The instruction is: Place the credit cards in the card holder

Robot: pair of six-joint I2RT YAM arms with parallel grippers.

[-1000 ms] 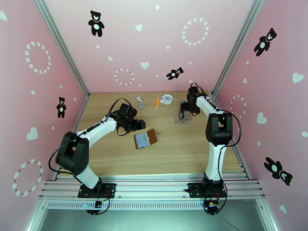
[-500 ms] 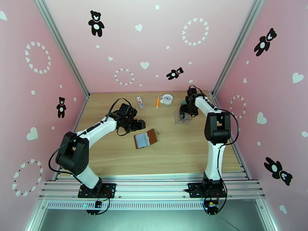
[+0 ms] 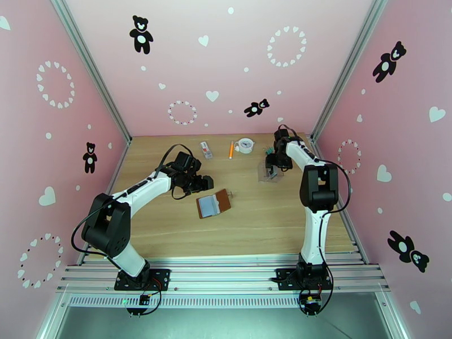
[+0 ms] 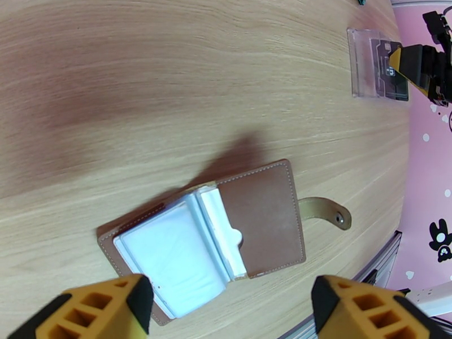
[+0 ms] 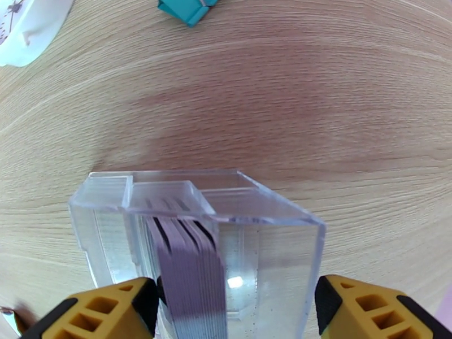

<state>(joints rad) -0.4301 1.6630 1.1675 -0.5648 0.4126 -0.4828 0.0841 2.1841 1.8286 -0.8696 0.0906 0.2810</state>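
The card holder [image 3: 213, 203] lies open in mid-table, brown leather with pale inner pockets and a snap tab [image 4: 325, 210]. My left gripper [image 3: 203, 183] hovers just left of it, open, and its yellow fingers straddle the card holder [image 4: 226, 233] with nothing between them. Several grey and dark credit cards [image 5: 189, 266] stand on edge inside a clear plastic case [image 3: 269, 172] at the back right. My right gripper [image 3: 272, 168] is at that case [image 5: 265, 244], with a finger against each side wall.
Along the back edge lie a white-and-red packet [image 3: 206, 149], an orange pen [image 3: 231, 149] and a small white clock [image 3: 246, 144]. A teal clip [image 5: 189, 5] sits just beyond the case. Pink walls close in on three sides.
The right gripper's jaws narrowed onto the clear case, and the case shifted slightly to the right. The left arm and card holder stayed put.
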